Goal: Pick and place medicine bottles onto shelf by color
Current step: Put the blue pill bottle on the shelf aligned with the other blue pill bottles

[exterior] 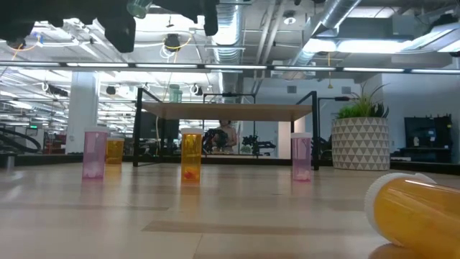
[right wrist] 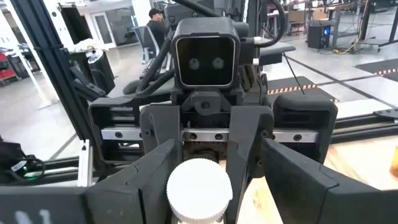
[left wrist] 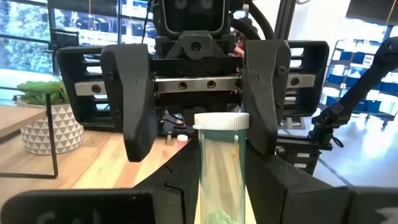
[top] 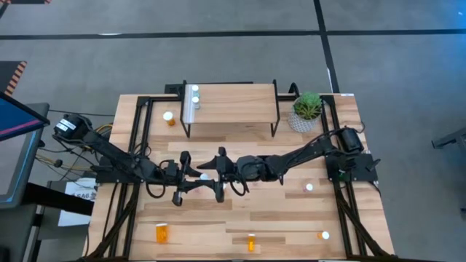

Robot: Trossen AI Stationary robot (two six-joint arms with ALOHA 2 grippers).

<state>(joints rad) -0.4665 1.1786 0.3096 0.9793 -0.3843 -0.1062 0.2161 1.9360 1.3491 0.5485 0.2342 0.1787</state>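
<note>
I have both arms stretched toward the middle of the wooden desk, wrists facing each other. My left gripper is clamped on a pale green translucent medicine bottle with a white cap, held upright above the desk. My right gripper faces it with fingers spread wide on either side of the cap, not touching. The light wood shelf on black metal legs stands at the desk's far edge, with two white-capped bottles at its left end.
</note>
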